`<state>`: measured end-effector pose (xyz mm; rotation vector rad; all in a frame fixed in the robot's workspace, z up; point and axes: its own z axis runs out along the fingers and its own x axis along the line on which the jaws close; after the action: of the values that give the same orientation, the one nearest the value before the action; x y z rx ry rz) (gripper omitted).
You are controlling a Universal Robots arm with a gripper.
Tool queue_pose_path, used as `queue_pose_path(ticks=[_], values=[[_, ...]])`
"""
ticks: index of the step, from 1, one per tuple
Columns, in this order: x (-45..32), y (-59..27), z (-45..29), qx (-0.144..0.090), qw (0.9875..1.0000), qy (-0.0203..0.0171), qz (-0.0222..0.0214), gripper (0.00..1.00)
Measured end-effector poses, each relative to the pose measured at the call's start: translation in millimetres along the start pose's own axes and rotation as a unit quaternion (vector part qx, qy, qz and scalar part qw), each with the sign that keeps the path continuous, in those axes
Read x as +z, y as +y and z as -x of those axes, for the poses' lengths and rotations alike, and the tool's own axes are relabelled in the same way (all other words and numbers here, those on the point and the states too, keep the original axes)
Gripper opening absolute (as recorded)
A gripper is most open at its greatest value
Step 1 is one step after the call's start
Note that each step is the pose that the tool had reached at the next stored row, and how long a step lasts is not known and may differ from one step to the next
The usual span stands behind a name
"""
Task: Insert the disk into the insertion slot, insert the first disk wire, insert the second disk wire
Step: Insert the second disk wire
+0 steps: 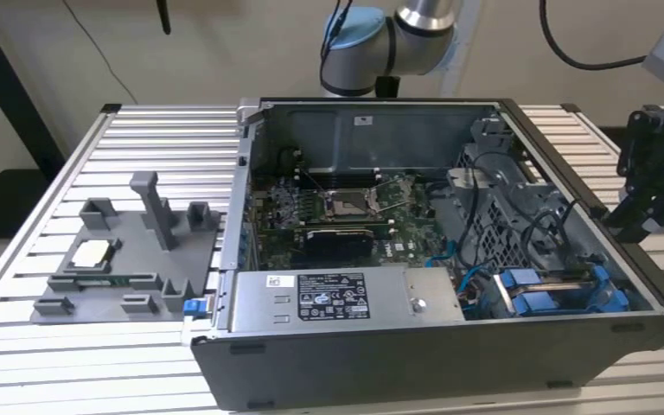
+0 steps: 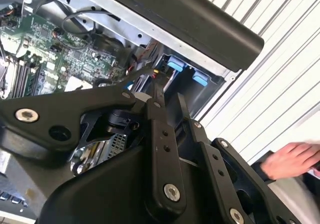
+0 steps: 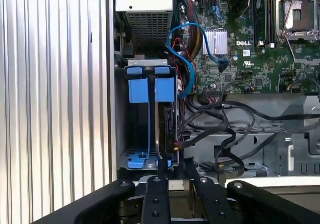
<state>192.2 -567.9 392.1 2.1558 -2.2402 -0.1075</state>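
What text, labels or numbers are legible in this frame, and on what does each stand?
Label on the silver power-supply box: printed lines and symbols, too small to read.
White sticker inside the PC case, on its far wall: too small to read.
Motherboard: a white maker's mark and tiny component lettering, the lettering too small to read.

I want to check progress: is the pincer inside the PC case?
No, the exterior view shows the pincer outside the case, beyond its wall.
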Motion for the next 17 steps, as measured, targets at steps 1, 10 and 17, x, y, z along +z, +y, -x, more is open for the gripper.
queue_pose_path(ticks=[1,10,17], values=[[0.0,-0.9,0.0,0.000,1.0000,0.0000,0.0000,0.27],[0.2,-1.2,4.0,0.000,1.0000,-0.0001,0.0000,0.27],[0.6,-0.5,20.8,0.000,1.0000,-0.0001,0.0000,0.27]])
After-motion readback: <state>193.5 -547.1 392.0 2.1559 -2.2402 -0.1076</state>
